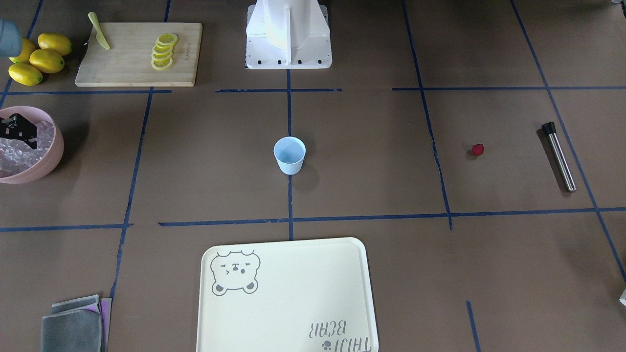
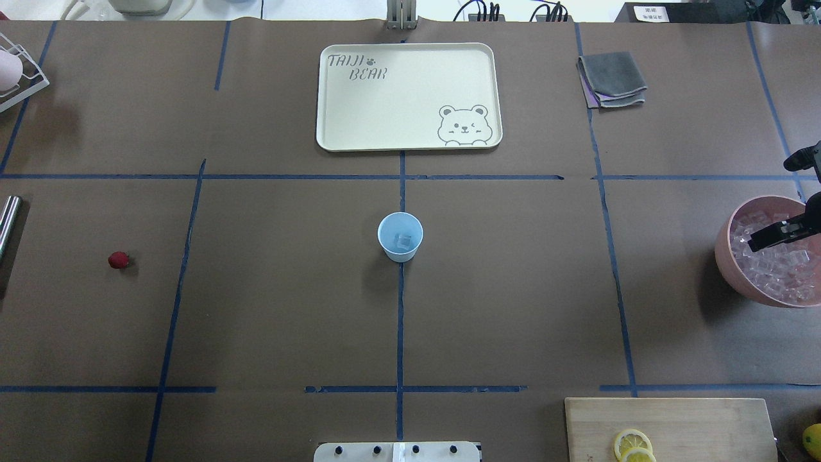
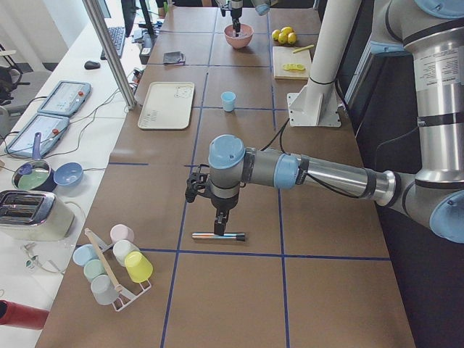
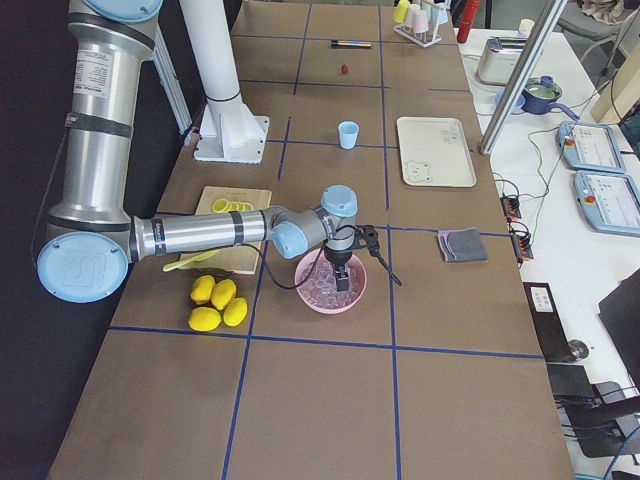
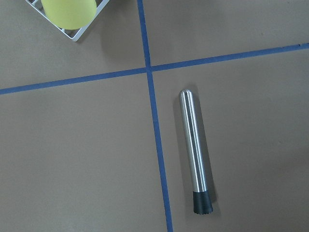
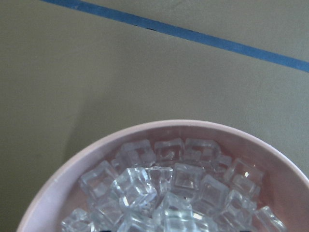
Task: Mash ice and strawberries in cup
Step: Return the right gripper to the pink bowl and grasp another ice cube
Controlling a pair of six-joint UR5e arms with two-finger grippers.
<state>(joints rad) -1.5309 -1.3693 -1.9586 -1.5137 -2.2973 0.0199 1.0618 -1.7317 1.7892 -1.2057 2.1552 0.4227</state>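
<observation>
Ice loading judged in hand: right gripper [image 2: 766, 239] was held over ice [image 2: 779, 273]; its fingers were open. Next: one cube to be gripped and moved to cup [image 2: 389, 230].

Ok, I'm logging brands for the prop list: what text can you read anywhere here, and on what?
"TAIJI BEAR": printed on the cream tray.
Small mark near one edge of the cutting board: too small to read.
White sign beyond the table: blurred, unreadable.
Nothing else legible.
</observation>
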